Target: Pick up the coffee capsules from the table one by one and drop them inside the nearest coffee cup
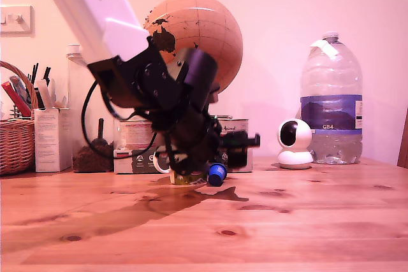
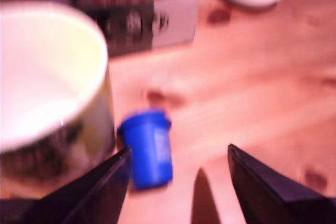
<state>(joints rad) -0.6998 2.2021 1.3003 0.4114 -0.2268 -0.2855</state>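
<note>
One blue capsule point(image 2: 148, 148) lies on its side beside the cup point(image 2: 50, 82), nearer one finger of the spread gripper point(image 2: 176, 182) (nothing pinched).

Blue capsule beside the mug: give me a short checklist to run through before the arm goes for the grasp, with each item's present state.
1. Jaws open and empty: ok; the gripper holds nothing.
2. Blue capsule centred in the gap: not ok; it sits close to one jaw, the other far off.
3. Capsule pose: ok; it rests free on the table, on its side.
4. Clearance from the mug: not ok; the capsule is nearly against its wall, so a jaw could bump it.
5. Mug ready for the drop: ok; upright, mouth open.
6. Jaw height over the table: low; the fingers are a few centimetres up.
</note>
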